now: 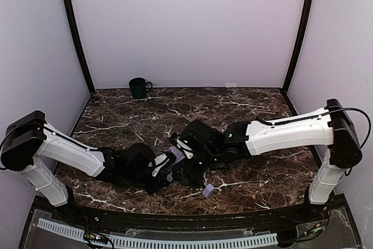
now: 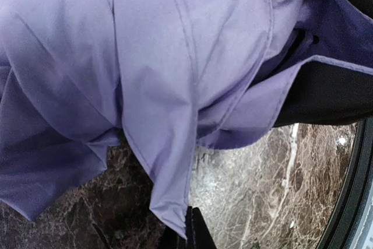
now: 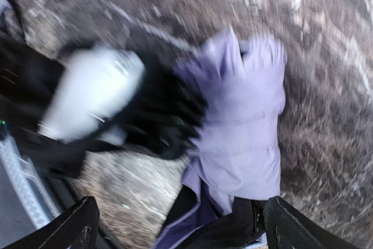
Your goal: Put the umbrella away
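The umbrella (image 1: pixel 176 154) lies crumpled at the table's front middle, its small lavender handle (image 1: pixel 208 190) towards the near edge. In the left wrist view its lavender fabric (image 2: pixel 145 56) fills the upper frame, with black lining (image 2: pixel 332 97) at the right. A fold runs down to a point at my left gripper (image 2: pixel 189 232), which is shut on it. My left gripper (image 1: pixel 165 170) and right gripper (image 1: pixel 187 164) meet over the bundle. In the blurred right wrist view the right gripper (image 3: pixel 186 231) is open, its fingers wide apart on either side of the umbrella (image 3: pixel 245 126).
A dark green mug (image 1: pixel 139 87) stands at the back left by the wall. Purple walls enclose the marble table (image 1: pixel 245 109) on three sides. A white cable track (image 1: pixel 157 240) runs along the near edge. The left arm's white wrist (image 3: pixel 93 97) sits close to the right gripper.
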